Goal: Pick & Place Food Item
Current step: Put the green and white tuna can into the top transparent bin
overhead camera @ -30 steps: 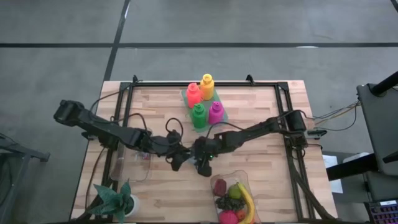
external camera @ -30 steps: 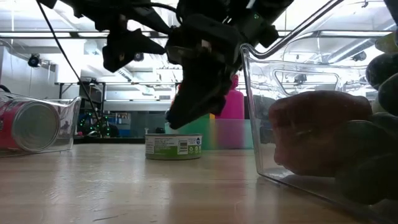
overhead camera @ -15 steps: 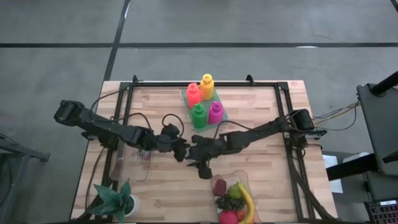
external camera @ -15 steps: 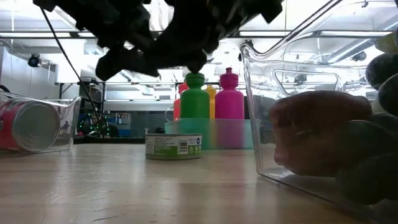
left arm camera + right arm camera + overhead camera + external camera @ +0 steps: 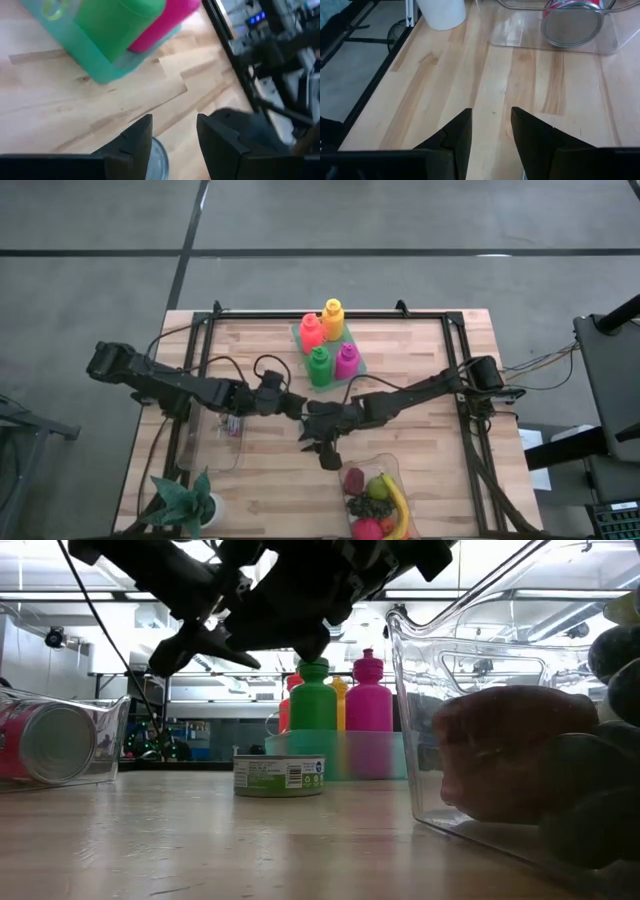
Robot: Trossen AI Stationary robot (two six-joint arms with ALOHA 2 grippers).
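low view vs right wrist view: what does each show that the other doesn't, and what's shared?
Only the low view: the flat green-labelled tin standing on the table, the green bottle and pink bottle behind it, and the fruit bin's clear wall.
Only the right wrist view: the white pot, the table edge, and the right gripper, fingers slightly apart with nothing between them.
Both: the red can on its side in its clear bin.
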